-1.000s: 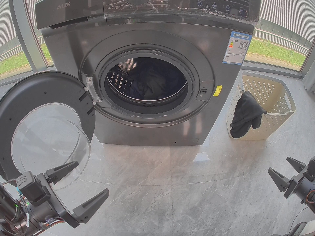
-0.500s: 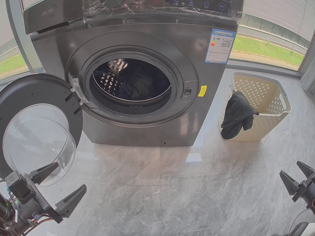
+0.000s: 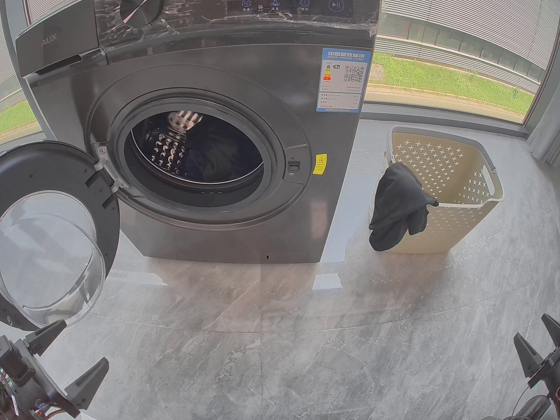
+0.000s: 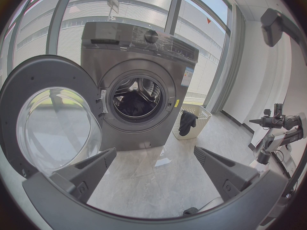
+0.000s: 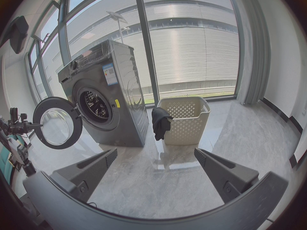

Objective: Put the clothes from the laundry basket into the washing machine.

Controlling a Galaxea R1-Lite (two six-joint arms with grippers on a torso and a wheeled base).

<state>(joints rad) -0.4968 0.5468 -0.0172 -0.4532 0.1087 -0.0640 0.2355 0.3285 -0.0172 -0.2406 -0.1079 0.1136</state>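
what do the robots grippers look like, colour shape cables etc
Both the left gripper and right gripper are dark grey, nearly black, each with two wedge-shaped fingers tapering to a point. The pads near the tips are finely ribbed. A boxy black module sits on the left wrist, with thin coloured wires beneath it.

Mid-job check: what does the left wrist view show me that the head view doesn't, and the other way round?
Left wrist adds: the right end effector seen side-on above the floor, a white wall and a curtain. Head adds: a look down into the laundry basket at its perforated inner walls. Shared: the washing machine with its door standing open, dark clothes in the drum, a dark garment draped over the basket's rim, and the open left end effector.
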